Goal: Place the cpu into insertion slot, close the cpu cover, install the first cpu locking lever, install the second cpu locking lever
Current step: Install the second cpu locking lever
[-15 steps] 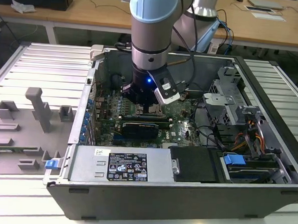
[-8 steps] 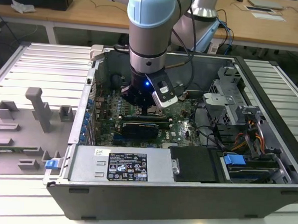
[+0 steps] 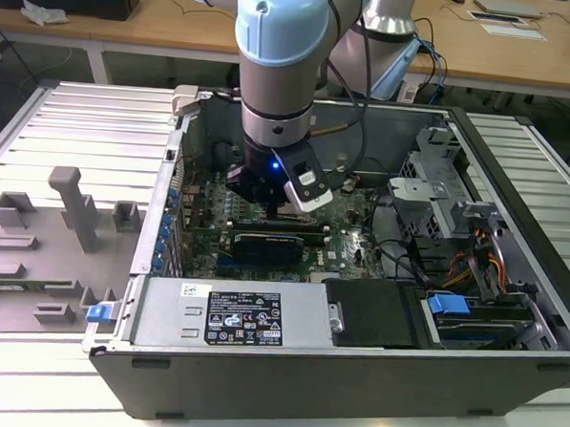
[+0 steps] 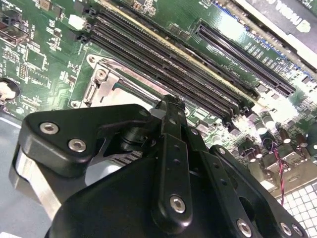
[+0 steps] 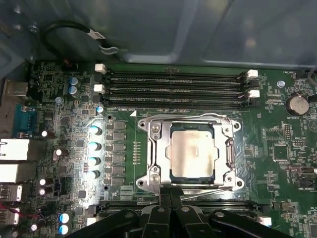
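Tool (image 5: 170, 196) fingers meet at the bottom centre of the first wrist view, pressed together with nothing between them, their tips just at the near rim of the insertion slot (image 5: 154, 171). In the second wrist view you see the same black linkage (image 4: 171, 106) closed to a narrow point over the socket's metal frame (image 4: 106, 84).

Just beyond the tips, the cpu (image 5: 192, 151) lies flat in the slot at centre frame, its silver top fully exposed. The cpu cover (image 5: 185, 119) lies down around it, the chip showing through its window. Past that, four long black memory slots (image 5: 173, 89) run across the green board (image 5: 282, 148).

In the exterior view you find the arm (image 3: 278, 70) reaching down into the open computer case (image 3: 506, 378), which lies on the ribbed grey counter (image 3: 70, 126).
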Action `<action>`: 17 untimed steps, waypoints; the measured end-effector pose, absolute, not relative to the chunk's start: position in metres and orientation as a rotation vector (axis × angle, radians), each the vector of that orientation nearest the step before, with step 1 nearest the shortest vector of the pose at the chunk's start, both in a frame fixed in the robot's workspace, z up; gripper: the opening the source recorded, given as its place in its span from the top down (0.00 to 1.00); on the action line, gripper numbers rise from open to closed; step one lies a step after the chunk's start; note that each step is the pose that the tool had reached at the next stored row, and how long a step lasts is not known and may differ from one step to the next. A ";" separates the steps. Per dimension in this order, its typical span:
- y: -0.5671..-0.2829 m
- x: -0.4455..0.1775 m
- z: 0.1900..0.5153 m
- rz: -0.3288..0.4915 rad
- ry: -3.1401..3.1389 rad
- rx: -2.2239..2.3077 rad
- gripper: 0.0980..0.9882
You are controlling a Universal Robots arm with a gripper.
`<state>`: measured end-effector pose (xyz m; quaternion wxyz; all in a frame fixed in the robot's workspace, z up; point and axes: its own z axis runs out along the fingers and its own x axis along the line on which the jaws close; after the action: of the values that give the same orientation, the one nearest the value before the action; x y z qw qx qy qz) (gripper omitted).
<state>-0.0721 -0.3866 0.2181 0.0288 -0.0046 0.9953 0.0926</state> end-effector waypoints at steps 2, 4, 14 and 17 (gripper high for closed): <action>-0.390 -0.074 0.216 0.301 3.069 -0.014 0.99; -0.391 -0.076 0.215 0.314 3.068 -0.013 0.99; -0.402 -0.088 0.207 0.397 3.058 -0.010 0.99; -0.402 -0.092 0.205 0.406 3.057 -0.009 0.99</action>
<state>-0.0919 -0.4021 0.2048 0.0290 -0.0028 0.9909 0.1317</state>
